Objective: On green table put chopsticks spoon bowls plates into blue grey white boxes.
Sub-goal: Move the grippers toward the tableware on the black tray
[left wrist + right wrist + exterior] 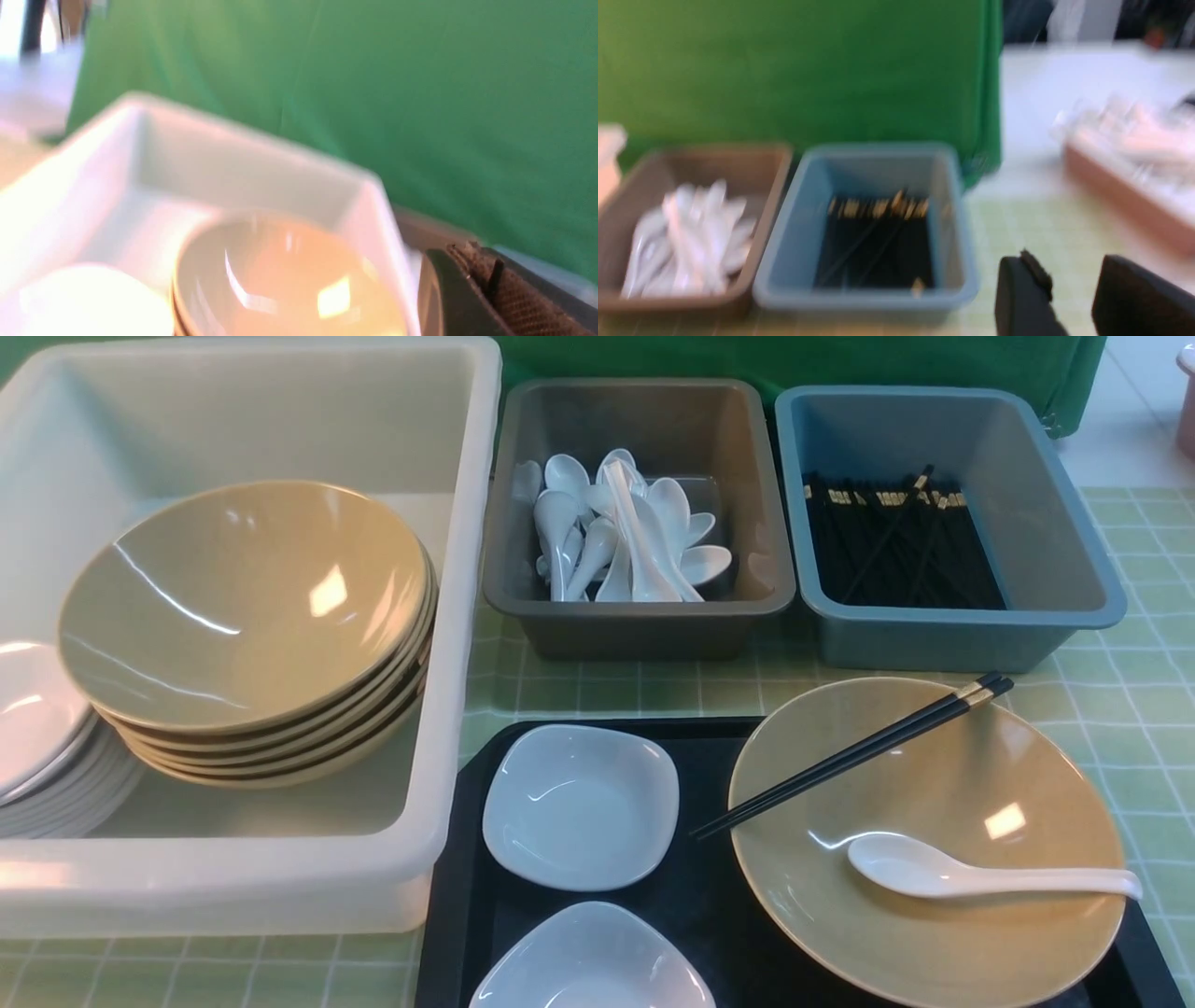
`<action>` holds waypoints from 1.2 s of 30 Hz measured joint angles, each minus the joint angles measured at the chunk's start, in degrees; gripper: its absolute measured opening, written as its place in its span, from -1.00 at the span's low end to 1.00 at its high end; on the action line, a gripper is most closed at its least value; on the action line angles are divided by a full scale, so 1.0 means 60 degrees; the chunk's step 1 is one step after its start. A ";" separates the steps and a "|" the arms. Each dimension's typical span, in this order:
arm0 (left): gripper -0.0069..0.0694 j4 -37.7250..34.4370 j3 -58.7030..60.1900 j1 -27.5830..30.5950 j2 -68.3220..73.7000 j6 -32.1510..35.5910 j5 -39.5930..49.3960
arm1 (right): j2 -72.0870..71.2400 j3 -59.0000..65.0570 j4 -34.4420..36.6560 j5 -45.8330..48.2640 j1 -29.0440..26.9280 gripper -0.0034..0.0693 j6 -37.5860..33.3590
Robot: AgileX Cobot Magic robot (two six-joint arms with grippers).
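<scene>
On the green table, a black tray sat at the near edge of the tabletop. A white plate lay at the tray's near edge, partly cut off from our view, and a second plate lay by its far-left corner. The tan bowl filled the tray's right side. The spoon lay inside it with its handle over the right rim, and the chopsticks leaned across its far rim, tips down on the tray beside the second plate. Along the tabletop's left side stood the white box, holding a stack of bowls and, by its left wall, a stack of plates. Toward the far edge the grey box held a heap of spoons, and just beside it on the right the blue box held loose black chopsticks. In the blurred right wrist view we saw the right gripper over the checked cloth near the blue box, its jaws parted with nothing between them. In the left wrist view the left gripper hung by a corner of the white box, closed; we could not make out anything in it.
</scene>
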 joint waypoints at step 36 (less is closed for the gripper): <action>-0.82 -0.1427 0.0000 -0.1152 -0.0168 0.0921 0.1151 | 0.9453 -0.5263 0.1675 0.6839 0.3166 0.32 -1.5417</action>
